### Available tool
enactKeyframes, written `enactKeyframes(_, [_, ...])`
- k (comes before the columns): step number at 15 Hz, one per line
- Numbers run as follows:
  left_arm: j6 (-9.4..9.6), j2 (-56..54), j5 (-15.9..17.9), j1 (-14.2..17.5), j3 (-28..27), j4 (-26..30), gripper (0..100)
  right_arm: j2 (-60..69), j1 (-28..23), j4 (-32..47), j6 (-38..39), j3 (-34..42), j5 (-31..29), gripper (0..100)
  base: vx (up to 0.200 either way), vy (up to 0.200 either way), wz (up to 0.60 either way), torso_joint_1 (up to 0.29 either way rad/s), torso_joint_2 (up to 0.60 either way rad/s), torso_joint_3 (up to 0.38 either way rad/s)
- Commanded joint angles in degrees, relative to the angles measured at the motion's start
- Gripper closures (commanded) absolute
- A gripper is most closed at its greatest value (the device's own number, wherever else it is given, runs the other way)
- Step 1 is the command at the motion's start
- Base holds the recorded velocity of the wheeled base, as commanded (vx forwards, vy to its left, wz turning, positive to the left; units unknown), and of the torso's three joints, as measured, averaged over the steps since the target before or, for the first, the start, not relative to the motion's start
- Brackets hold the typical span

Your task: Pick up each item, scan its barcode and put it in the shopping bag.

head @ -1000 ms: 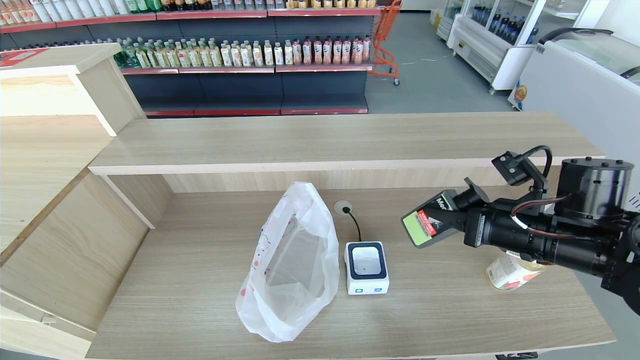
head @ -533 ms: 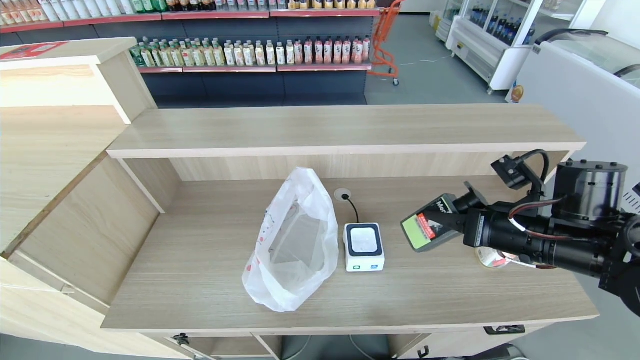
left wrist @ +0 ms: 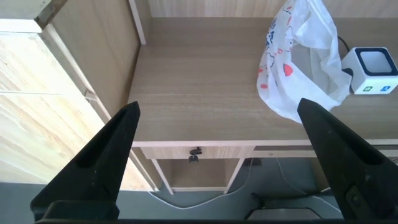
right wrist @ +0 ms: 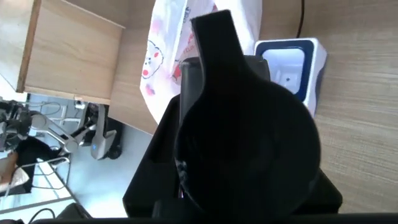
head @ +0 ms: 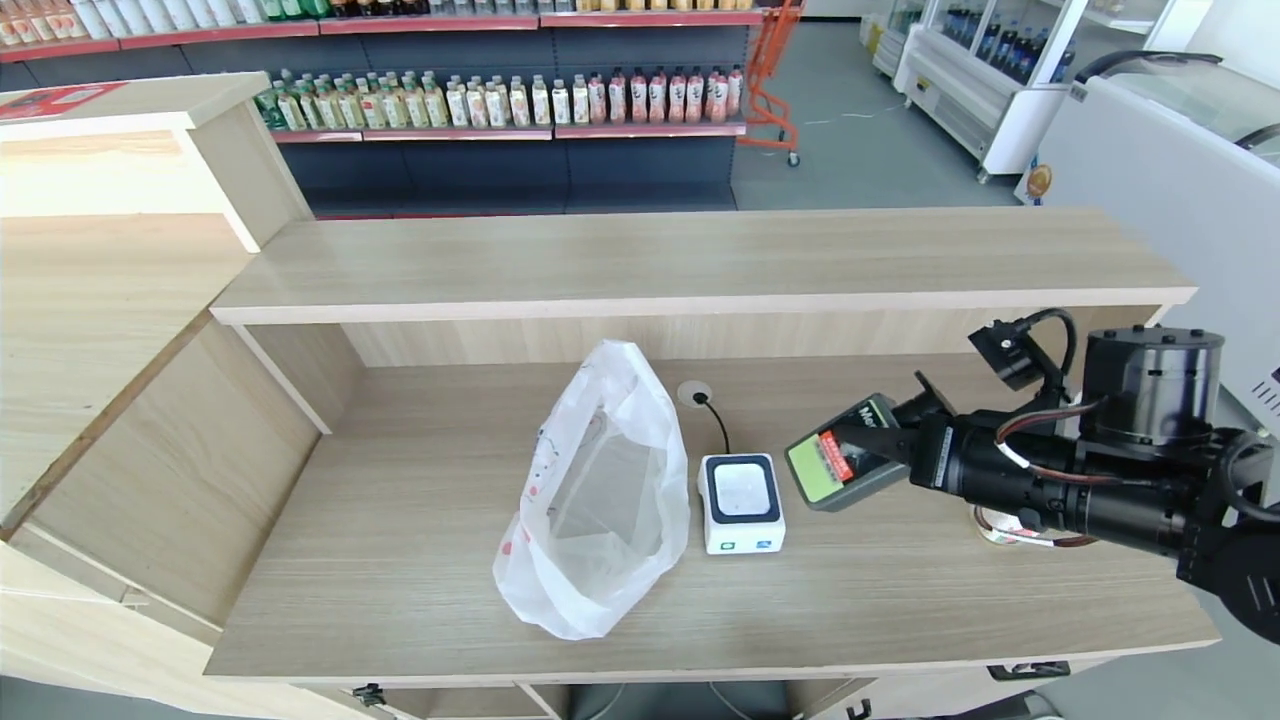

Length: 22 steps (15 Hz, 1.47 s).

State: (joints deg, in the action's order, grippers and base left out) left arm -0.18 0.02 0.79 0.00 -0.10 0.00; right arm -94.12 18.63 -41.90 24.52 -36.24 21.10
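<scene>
One small dark box (head: 832, 468) with a green and red label is clamped in the right fingers (head: 893, 443) in the head view, held clear above the worktop (head: 900, 600) just right of the scanner (head: 742, 500), its labelled face turned up towards the head camera. The shopping bag (head: 600, 500) stands open, touching the scanner's left side, and another item (head: 1000, 528), a labelled container, sits on the worktop under the right arm. The box looks stiff and light, likely carton, so a grip across its two flat sides should hold without crushing it, provided the barcode face stays uncovered. The bag is thin, limp film and would probably sag if the box caught its rim. From the left wrist, the left fingers (left wrist: 99, 168) are spread wide and hold nothing, out past the worktop's near edge, well apart from the bag (left wrist: 298, 62) and scanner (left wrist: 372, 65). From the right wrist, the scanner's window (right wrist: 291, 62) and the bag (right wrist: 165, 59) lie just beyond the held box. Compared with half a second ago the head camera has shifted a little, yet the box has drawn nearer the scanner.
</scene>
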Motion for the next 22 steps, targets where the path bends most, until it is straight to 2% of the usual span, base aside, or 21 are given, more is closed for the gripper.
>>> enactKeyframes(1, [0.01,0.0,0.0,0.0,0.0,-0.1,0,-1.8,0.9,-0.1,0.1,0.2,-0.3,100,0.000,0.200,0.00,0.032,0.02,-0.007])
enactKeyframes(3, [-0.08,0.0,0.0,0.0,0.0,-0.1,0,-5.3,1.4,-0.2,-3.0,-0.6,-0.8,100,0.000,0.000,0.00,0.000,0.00,0.000])
enactKeyframes(5, [-0.08,0.0,0.0,0.0,0.0,-0.1,0,-9.8,3.3,-0.6,-6.5,-1.0,-4.8,100,0.000,0.000,0.00,0.000,0.00,0.000])
enactKeyframes(12, [-0.08,0.0,0.0,0.0,0.0,-0.1,0,-24.1,8.4,-0.8,-12.9,-10.5,-12.5,100,0.000,0.000,0.00,0.000,0.00,0.000])
enactKeyframes(14, [-0.08,0.0,0.0,0.0,0.0,-0.1,0,-29.2,9.2,-1.7,-17.5,-13.7,-14.9,100,0.000,0.000,0.00,0.000,0.00,0.000])
enactKeyframes(17, [-0.08,0.0,0.0,0.0,0.0,-0.1,0,-35.2,10.6,-6.2,-26.6,-16.5,-15.0,100,0.000,0.000,0.00,0.000,0.00,0.000])
enactKeyframes(22, [-0.08,0.0,0.0,0.0,0.0,-0.1,0,-41.1,14.0,-8.3,-27.3,-27.2,-14.8,100,0.000,0.000,0.00,0.000,0.00,0.000])
